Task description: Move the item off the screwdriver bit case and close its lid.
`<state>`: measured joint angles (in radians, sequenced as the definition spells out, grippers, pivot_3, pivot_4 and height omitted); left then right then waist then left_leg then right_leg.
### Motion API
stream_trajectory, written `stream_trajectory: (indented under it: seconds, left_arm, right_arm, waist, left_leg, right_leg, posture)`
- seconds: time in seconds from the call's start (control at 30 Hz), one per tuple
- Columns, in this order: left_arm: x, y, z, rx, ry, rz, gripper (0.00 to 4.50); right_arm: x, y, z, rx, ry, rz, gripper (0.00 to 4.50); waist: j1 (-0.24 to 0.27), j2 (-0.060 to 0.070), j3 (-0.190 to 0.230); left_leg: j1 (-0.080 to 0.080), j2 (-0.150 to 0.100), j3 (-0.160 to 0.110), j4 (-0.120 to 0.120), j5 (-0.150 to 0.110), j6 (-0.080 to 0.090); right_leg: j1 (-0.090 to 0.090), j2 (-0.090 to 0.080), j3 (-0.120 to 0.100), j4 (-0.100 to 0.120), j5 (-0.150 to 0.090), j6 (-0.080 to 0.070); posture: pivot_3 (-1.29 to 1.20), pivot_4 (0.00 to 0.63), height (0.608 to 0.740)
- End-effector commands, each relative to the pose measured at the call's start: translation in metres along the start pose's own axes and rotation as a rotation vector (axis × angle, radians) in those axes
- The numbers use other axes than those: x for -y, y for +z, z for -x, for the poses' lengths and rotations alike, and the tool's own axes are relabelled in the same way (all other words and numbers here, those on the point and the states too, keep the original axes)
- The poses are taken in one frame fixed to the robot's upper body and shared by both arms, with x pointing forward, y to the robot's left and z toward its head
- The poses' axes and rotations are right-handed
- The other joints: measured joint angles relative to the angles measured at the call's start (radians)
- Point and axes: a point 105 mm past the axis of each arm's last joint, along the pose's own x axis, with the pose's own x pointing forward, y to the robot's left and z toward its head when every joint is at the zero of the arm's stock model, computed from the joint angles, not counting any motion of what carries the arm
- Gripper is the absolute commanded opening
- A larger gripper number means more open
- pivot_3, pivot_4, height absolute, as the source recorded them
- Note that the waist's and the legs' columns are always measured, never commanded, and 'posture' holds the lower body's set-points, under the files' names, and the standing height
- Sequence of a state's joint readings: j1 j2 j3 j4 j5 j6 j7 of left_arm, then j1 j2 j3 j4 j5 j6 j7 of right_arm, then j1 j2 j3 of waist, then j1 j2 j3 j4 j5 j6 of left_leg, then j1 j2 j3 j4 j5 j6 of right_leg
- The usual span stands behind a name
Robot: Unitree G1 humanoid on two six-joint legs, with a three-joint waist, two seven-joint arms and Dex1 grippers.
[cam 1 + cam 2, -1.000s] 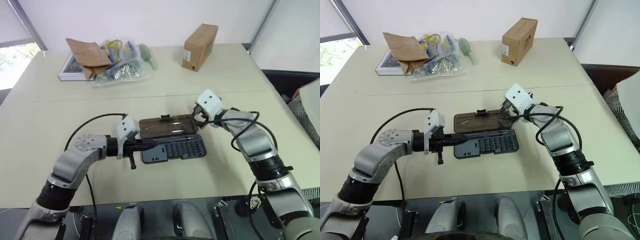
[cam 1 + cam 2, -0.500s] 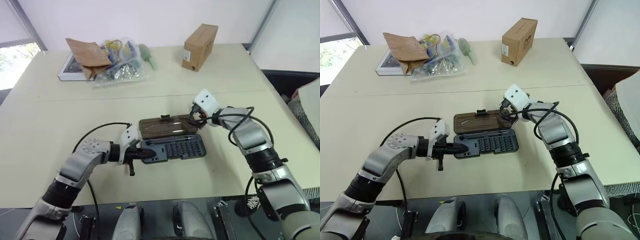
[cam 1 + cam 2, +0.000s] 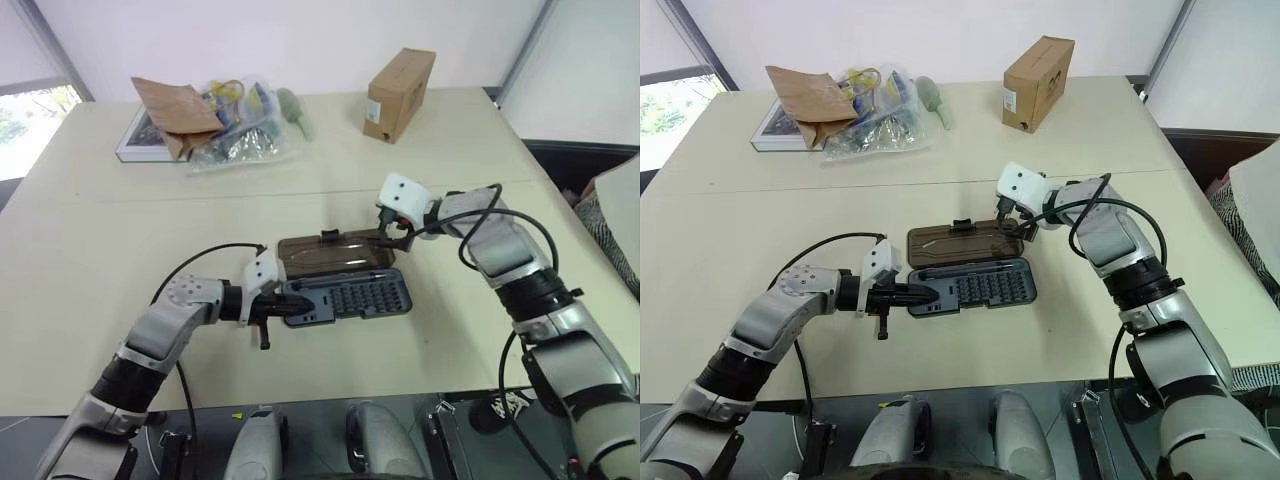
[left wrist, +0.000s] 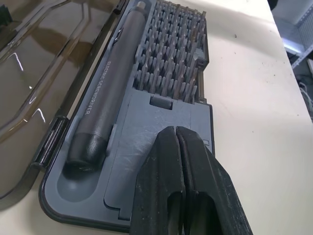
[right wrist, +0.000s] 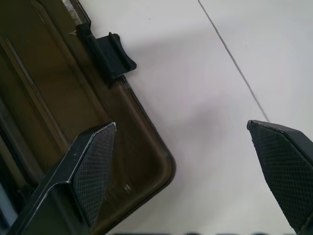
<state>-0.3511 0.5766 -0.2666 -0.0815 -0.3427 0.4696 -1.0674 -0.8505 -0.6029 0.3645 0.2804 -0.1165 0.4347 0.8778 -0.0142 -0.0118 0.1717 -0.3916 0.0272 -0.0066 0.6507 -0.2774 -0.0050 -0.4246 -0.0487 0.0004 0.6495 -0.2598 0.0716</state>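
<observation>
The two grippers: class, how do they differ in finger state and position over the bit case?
The left gripper is shut, fingers pressed together; the right gripper is wide open. The left sits on the grey bit tray at its end; the right hovers over the brown lid corner. Both have two black fingers.

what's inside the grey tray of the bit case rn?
The grey tray holds a dark screwdriver handle along the hinge side and rows of small bits. The shut left gripper rests over the tray's flat panel, hiding what lies under it. No small black piece visible.
</observation>
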Motion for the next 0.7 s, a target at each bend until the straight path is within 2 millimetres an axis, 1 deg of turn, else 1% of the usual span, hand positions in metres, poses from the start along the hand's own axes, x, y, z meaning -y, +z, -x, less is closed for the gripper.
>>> stream_trajectory:
  seconds: [0.03,0.27,0.43,0.57,0.7]
  left_arm:
    - [0.000,-0.012,-0.003,-0.043,0.011,0.014,0.04]
    - [0.001,-0.011,-0.001,-0.034,0.026,0.004,0.04]
    - [0.002,-0.010,0.000,-0.029,0.034,0.003,0.04]
    - [0.002,-0.009,-0.001,-0.023,0.040,-0.002,0.04]
    - [0.002,-0.009,-0.002,-0.018,0.042,-0.005,0.04]
  right_arm:
    - [0.007,0.007,-0.004,0.018,-0.008,0.027,4.50]
    - [0.008,-0.001,-0.017,0.014,0.017,-0.055,4.50]
    - [0.008,-0.006,-0.023,0.004,0.044,-0.116,4.50]
    - [0.006,-0.012,-0.024,-0.016,0.093,-0.190,4.50]
    - [0.005,-0.016,-0.023,-0.034,0.132,-0.222,4.50]
  waist:
    - [0.000,0.000,0.000]
    - [0.000,0.000,0.000]
    - [-0.002,0.000,0.000]
    - [-0.001,0.000,0.000]
    - [-0.001,0.000,0.000]
  left_leg:
    - [0.000,0.000,0.000,0.000,0.000,0.000]
    - [0.000,0.000,0.000,0.000,0.000,0.000]
    - [0.000,0.000,0.000,0.000,0.000,0.000]
    - [0.001,0.000,0.000,0.000,0.000,0.000]
    - [0.000,0.000,0.001,0.000,0.000,0.000]
  right_leg:
    - [0.000,0.000,0.000,0.000,0.000,0.000]
    - [0.000,0.000,0.000,0.000,0.000,0.000]
    - [0.000,0.000,0.000,0.001,0.000,0.000]
    - [0.000,0.000,0.000,0.001,0.000,-0.001]
    - [0.000,0.000,0.000,0.001,0.000,-0.001]
  posture:
    - [0.00,0.150,0.740]
    - [0.00,0.150,0.740]
    - [0.00,0.150,0.740]
    - [0.00,0.150,0.740]
    - [0.00,0.150,0.740]
